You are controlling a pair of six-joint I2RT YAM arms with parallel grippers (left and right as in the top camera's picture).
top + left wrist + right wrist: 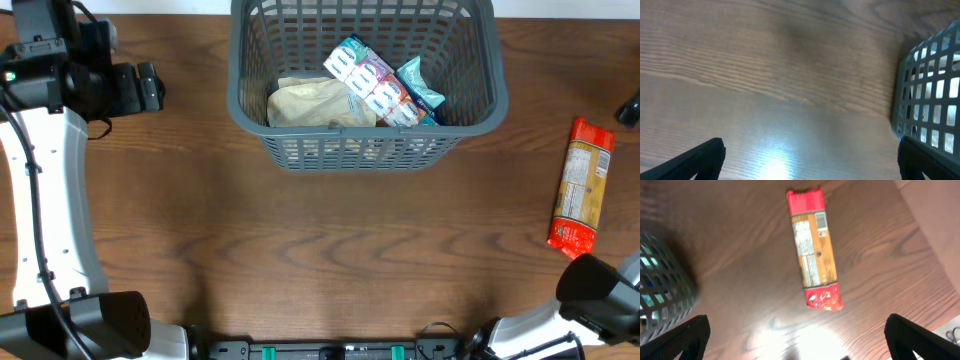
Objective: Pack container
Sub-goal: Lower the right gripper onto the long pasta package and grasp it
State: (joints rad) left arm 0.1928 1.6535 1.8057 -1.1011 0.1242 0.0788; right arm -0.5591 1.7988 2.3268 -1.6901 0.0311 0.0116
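Three packets lie in the container [365, 150], a dark grey lattice basket at the top centre of the overhead view: a beige bag [310, 103], a blue-and-white multipack [368, 80] and a teal packet [420, 88]. The basket stands upright with its mouth toward the camera. Its long axis runs from left to right of the frame, and the top edge cuts off its far rim. A red-and-orange packet [580, 185] lies flat at the right edge, well apart from the basket, with its long axis nearly top to bottom.

In the left wrist view the left gripper [812, 162] hangs over the bare table [765, 75]. Its fingers are wide apart and hold nothing. The basket wall shows at the right edge.

In the right wrist view the right gripper [797, 340] is also spread and empty, and the packet is in the upper centre. The risk, as I judge it, is here. The packet is flat and probably slippery, so the fingers could scrape the table or slide off it. Carried crosswise, so long a packet could also catch on the rim.
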